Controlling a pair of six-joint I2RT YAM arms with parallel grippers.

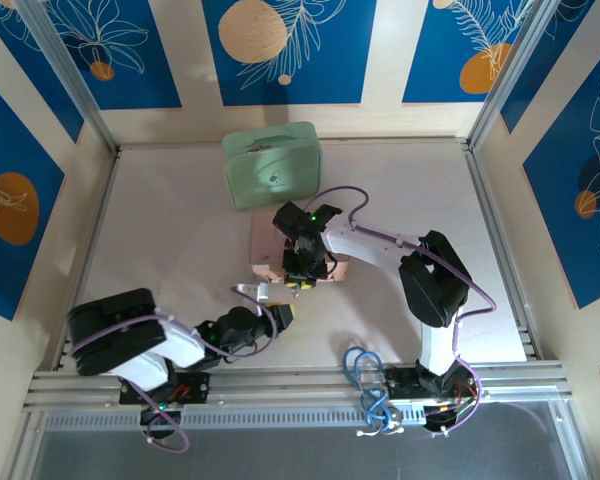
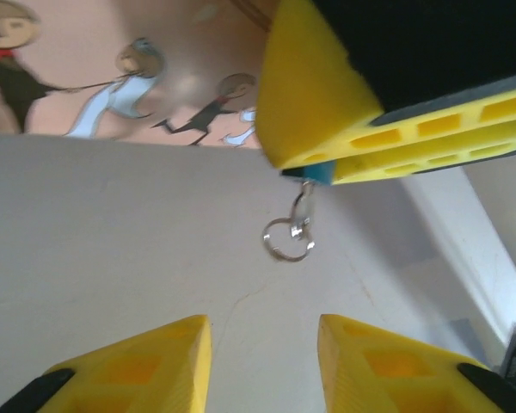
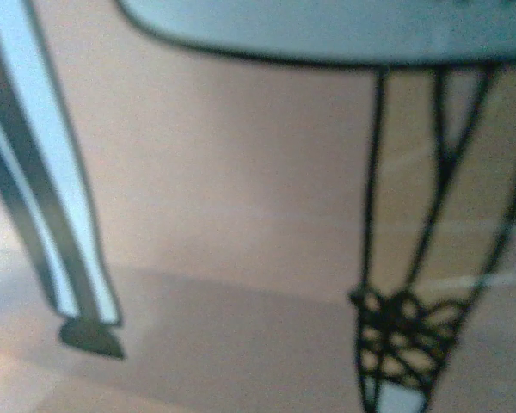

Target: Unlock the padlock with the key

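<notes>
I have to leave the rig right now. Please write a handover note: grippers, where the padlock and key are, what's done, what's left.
Left gripper: open, holding nothing, low over the table and facing the padlock.
Right gripper: shut on the padlock, a blue sliver between its fingers, beside the pink box.
Key: a metal ring hangs under the padlock. I cannot tell whether the key is in the lock.
Done: padlock held up for the other arm.
Left: probably take the key with the left gripper, turn it and free the shackle. Nothing shows it unlocked.
</notes>
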